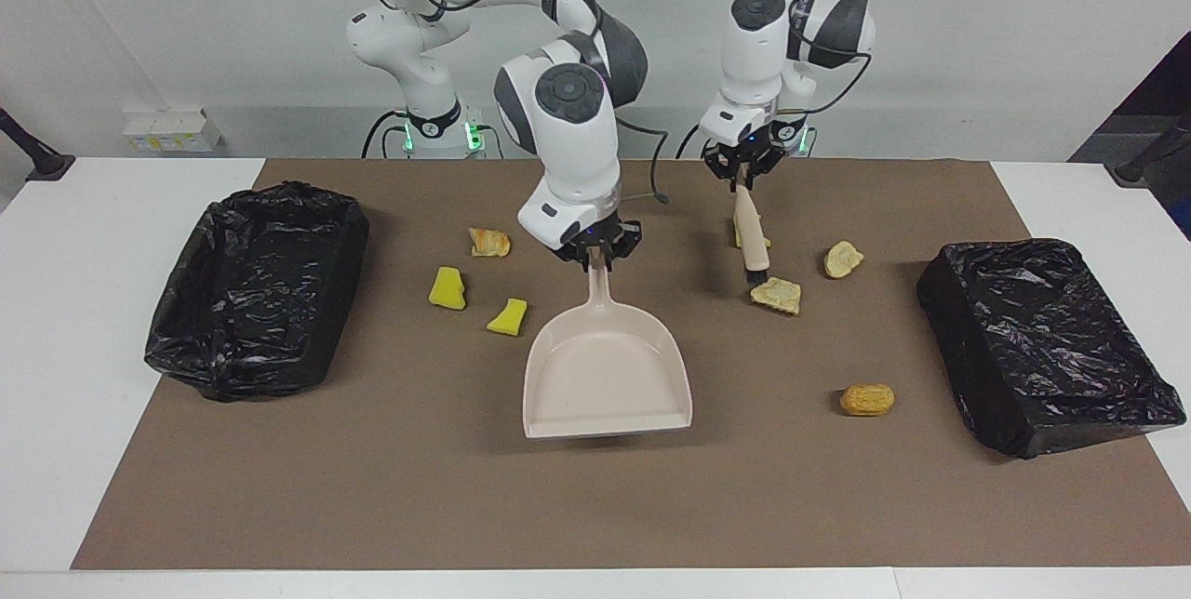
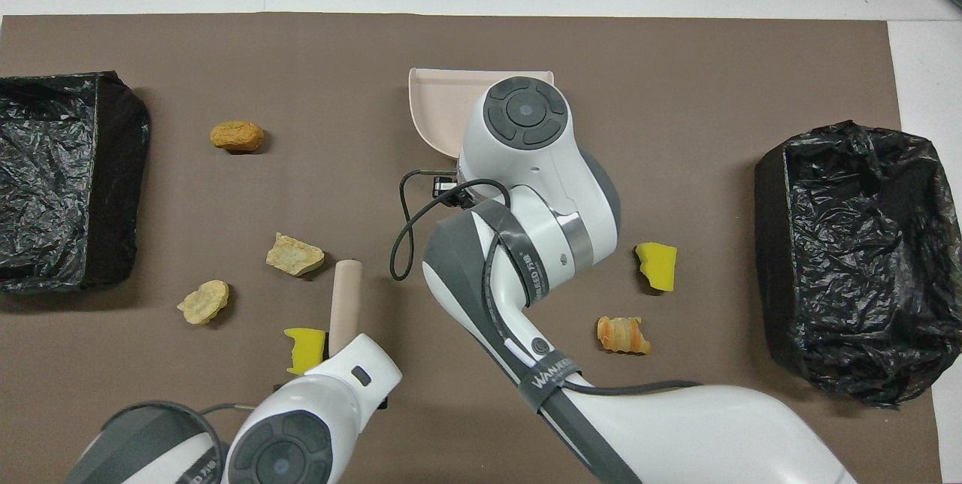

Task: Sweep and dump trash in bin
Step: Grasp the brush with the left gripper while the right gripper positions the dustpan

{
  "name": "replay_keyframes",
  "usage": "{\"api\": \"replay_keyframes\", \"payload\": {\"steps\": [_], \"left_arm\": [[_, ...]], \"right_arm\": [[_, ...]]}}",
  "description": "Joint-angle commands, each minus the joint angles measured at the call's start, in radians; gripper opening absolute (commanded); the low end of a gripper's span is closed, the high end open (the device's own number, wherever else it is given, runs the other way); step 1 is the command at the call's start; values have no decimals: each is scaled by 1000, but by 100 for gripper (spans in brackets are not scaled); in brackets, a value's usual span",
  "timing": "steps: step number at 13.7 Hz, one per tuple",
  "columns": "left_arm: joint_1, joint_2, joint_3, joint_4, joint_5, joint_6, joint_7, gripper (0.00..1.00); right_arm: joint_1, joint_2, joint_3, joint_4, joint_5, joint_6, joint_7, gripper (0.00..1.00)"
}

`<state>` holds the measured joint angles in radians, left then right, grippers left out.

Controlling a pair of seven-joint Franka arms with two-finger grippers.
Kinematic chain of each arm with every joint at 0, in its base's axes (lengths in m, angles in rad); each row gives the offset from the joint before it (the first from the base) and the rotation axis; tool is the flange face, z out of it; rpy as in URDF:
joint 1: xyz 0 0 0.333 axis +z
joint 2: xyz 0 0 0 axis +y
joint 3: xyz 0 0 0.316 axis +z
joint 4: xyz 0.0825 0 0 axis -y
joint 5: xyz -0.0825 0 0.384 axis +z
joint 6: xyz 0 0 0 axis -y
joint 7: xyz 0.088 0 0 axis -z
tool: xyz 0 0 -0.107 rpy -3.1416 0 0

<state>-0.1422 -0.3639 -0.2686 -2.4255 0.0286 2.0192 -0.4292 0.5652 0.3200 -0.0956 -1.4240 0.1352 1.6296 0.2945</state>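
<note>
We see the right gripper clamped on the handle of the beige dustpan, which hangs tilted over the middle of the brown mat, its pan casting a shadow on the mat below. The left gripper is closed on the top of a beige hand brush, whose dark bristle tip points down just beside a tan bread lump; we cannot tell whether they touch.

The trash lies scattered on the mat. Toward the right arm's end sit two yellow sponge chunks and a striped orange-brown bread piece, the bread nearest the robots. Toward the left arm's end we find two pale lumps, an orange-brown nugget farther from the robots, and a third yellow sponge (mostly hidden by the brush in the facing view, plain from overhead).

Two bins lined with black plastic bags stand at the ends of the mat: one at the right arm's end, the other at the left arm's end. No scrap shows in either.

The strap on the right arm carries white lettering that seems to begin "WAN"; the rest we cannot make out. A small white box sits by the wall, its label too small to read.
</note>
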Motion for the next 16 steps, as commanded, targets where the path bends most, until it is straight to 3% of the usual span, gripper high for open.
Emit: {"api": "replay_keyframes", "payload": {"steps": [1, 5, 10, 13, 16], "left_arm": [[130, 65, -9, 63, 16, 16, 111, 0], [326, 60, -9, 25, 17, 44, 361, 0], [457, -33, -4, -105, 16, 35, 348, 0], [446, -35, -6, -148, 16, 46, 201, 0], [334, 31, -11, -144, 7, 81, 48, 0]], "right_arm": [[2, -80, 11, -142, -54, -10, -232, 0], [-51, -122, 10, -274, -59, 128, -717, 0], [-82, -130, 10, -340, -147, 134, -1089, 0], [-44, -102, 13, -374, -206, 205, -1115, 0], [13, -107, 13, -401, -250, 214, -1137, 0]]}}
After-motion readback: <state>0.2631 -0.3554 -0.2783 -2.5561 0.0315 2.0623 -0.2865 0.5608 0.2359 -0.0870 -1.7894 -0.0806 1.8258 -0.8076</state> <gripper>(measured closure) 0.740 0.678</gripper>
